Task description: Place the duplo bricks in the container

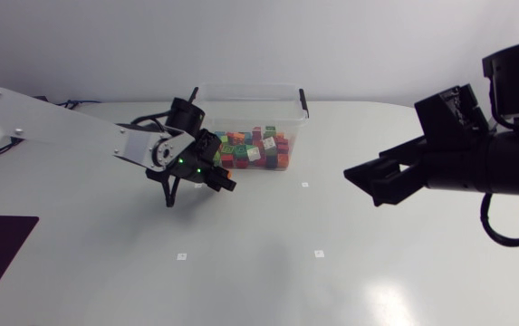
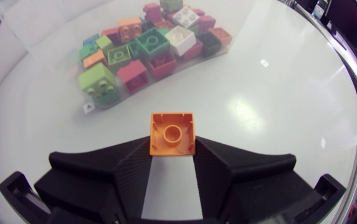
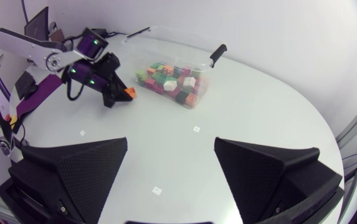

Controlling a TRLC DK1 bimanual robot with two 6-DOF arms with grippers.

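An orange plastic duplo brick [image 2: 172,133] is clamped in the left gripper [image 2: 172,148], with the clear plastic container [image 1: 245,88] just ahead; the right gripper [image 3: 171,143] is held open, farther off.

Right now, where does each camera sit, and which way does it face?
Head view: fixed above the table, looking down; shows left gripper beside the container, right gripper apart.
Left wrist view: rides behind the left gripper, facing the container; its fingers hold an orange brick.
Right wrist view: rides behind the right gripper, facing the left gripper and container; its fingers open.
All three share the container.
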